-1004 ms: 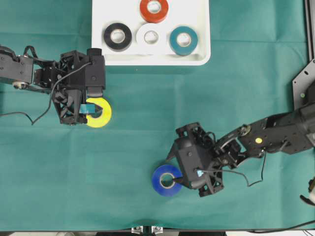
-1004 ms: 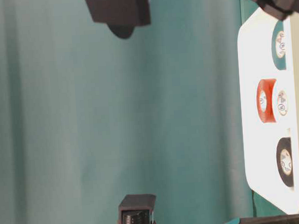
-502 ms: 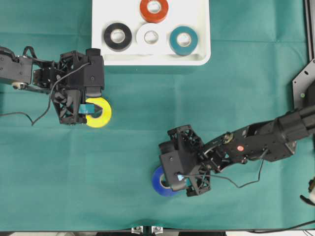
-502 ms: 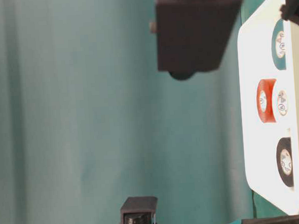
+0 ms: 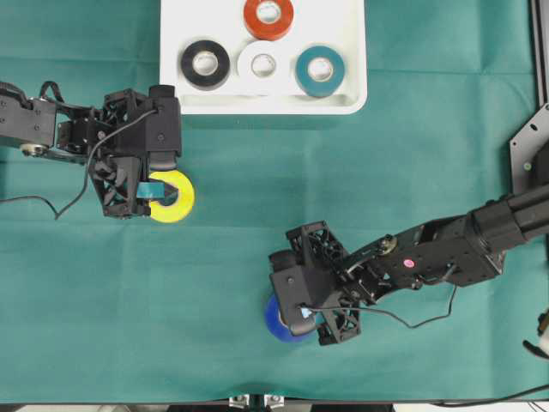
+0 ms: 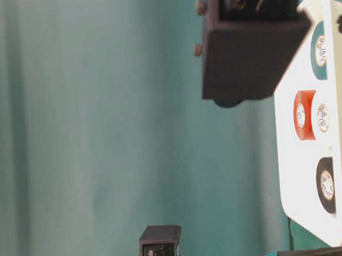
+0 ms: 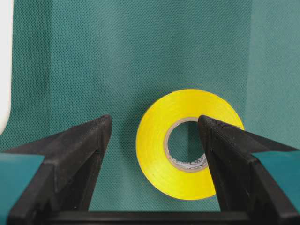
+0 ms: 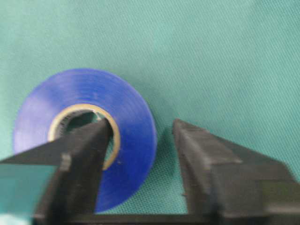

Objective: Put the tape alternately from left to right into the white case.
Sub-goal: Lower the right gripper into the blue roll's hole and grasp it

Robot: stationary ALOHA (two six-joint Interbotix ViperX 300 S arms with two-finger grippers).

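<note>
We see the white case point(image 5: 346, 94) at the top of the green-covered worktop point(image 5: 429, 154), holding four rolls: the orange-red roll point(image 5: 268, 17) at the far edge, then the black roll point(image 5: 205, 63), the white roll point(image 5: 263, 63) and the teal roll point(image 5: 320, 70) in a row, the white one touching the orange-red one.

Two rolls lie flat on the cloth outside the case. The yellow roll point(image 7: 187, 144) sits left of centre, below the case's near-left corner. Our left gripper point(image 7: 154, 154) is over it with its jaws wide apart: one finger hovers above the edge of the roll's core, the other above the cloth beside the outer wall, with a gap on that side.

The blue roll point(image 8: 86, 133) lies low in the middle of the overhead view, mostly covered there by our right gripper point(image 8: 140, 154). In the right wrist view one finger is down inside the pale core and the other stands just outside the blue wall, so the jaws straddle the wall, part-way closed, with a thin strip of cloth showing between the outer finger and the roll. We cannot tell whether they press it.
</note>
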